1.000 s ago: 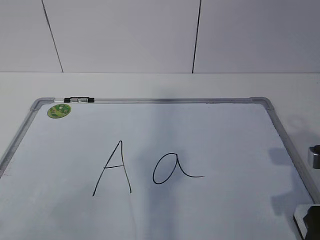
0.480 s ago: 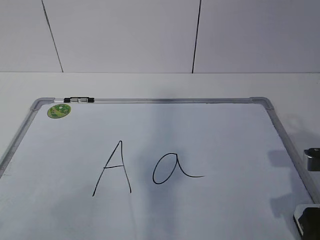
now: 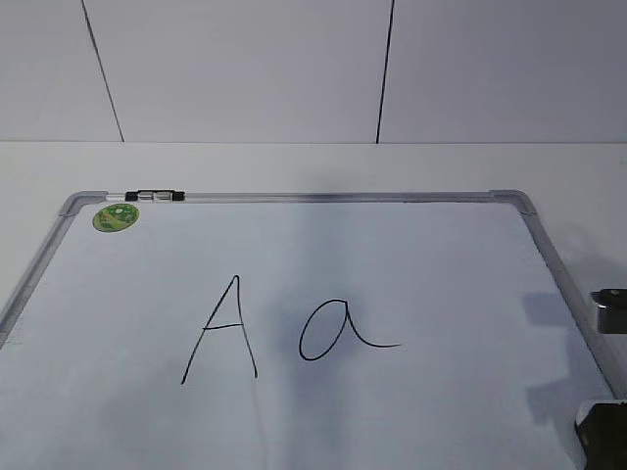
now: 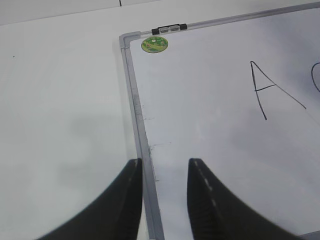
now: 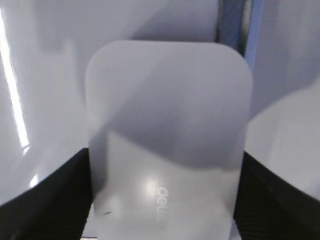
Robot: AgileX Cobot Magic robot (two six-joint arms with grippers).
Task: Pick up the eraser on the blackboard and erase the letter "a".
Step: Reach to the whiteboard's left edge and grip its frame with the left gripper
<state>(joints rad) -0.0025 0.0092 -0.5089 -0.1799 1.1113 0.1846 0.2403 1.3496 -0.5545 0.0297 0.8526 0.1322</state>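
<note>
Eraser filled the right wrist view, white top up with faint grey lettering, and the right gripper had a black finger down each long side of it. The jaws looked snug against the block, but I couldn't tell if they were actually squeezing or just bracketing it, so call that undecided. It sat on the whiteboard near the bottom-right corner, close to the right frame rail, mostly cut off at the edge of the exterior view.

My take on doing this step well: get the fingers low on the sides, close firmly and evenly so the block doesn't twist, then lift straight up so the felt doesn't smear anything on the way over. Keeping it flat would matter for the wipe later.

Right arm was parked low over that corner, wrist pointing down at the board, only bits of it poking into the exterior view.

Left gripper hovered over the board's left frame rail with its jaws apart and nothing between them, clearly out of the action.

Further out, the letter "a" sat mid-board, untouched, just beside the uppercase "A". The wipe would need to stay clear of that one. Green sticker and the clip were up at the far-left corner.
</note>
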